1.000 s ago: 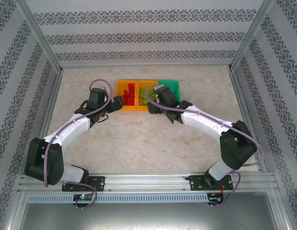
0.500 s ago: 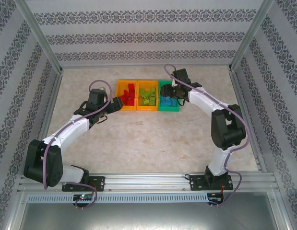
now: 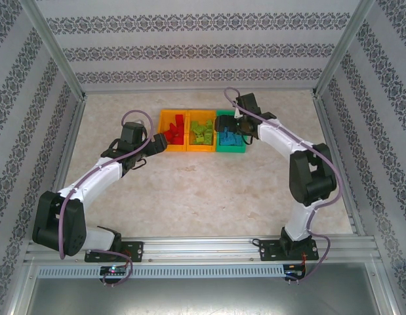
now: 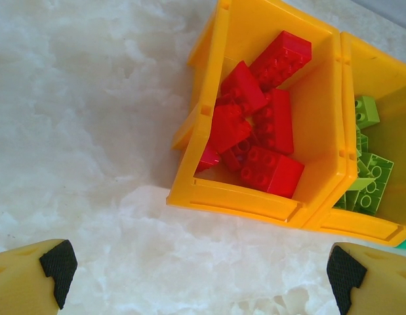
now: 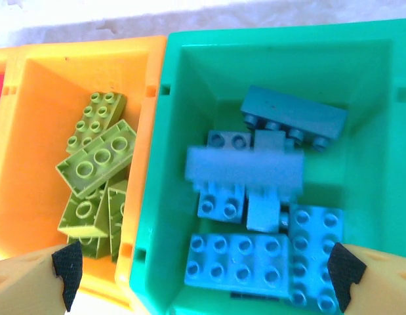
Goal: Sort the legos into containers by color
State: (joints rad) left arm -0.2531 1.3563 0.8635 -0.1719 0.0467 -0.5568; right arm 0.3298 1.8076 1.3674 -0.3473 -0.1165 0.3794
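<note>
Right hand (image 5: 206,270) fully open, empty, above the green bin (image 5: 153,197); left hand (image 4: 199,272) open, empty, two bins leftward. Risk: the blurred light blue brick (image 5: 244,169) may bounce out.

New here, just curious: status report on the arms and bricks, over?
Left end effector open, empty, near orange plastic bin of red studded bricks. Right end effector open above green plastic bin of light blue studded bricks. Nothing blocking.

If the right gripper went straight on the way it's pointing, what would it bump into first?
Probably the blue legos piled in the green bin; the open right gripper points right into it. A blurry blue brick may be nearest, but depth is unclear.
</note>
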